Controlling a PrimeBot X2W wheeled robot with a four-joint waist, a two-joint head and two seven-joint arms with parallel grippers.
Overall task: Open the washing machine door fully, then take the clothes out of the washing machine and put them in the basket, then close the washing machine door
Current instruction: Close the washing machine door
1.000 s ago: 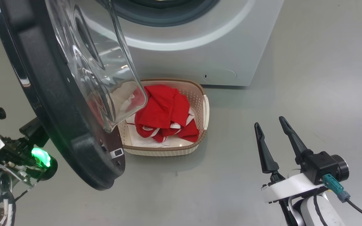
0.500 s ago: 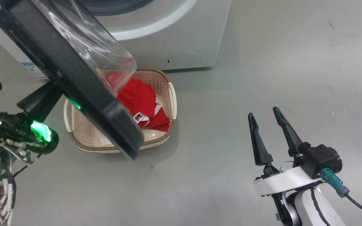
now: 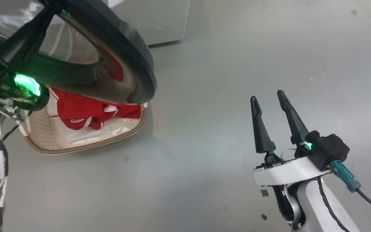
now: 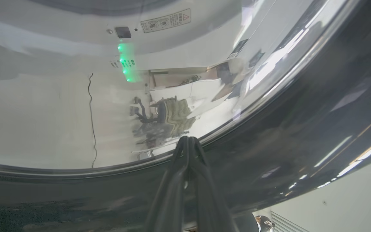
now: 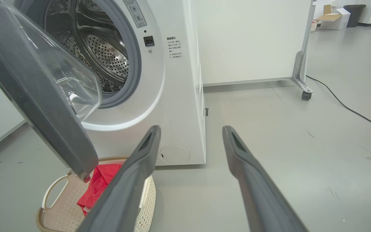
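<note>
While the left gripper (image 4: 188, 140) had its jaws closed together on nothing, the tips lay against the outer face of the washing machine door (image 4: 301, 129), where the black rim meets the glass. The right gripper (image 3: 267, 96) held its jaws wide open and empty over the floor (image 3: 204, 145), well apart from the door. The door hung open above the basket (image 3: 85, 146), which held the red clothes (image 3: 79, 111).
</note>
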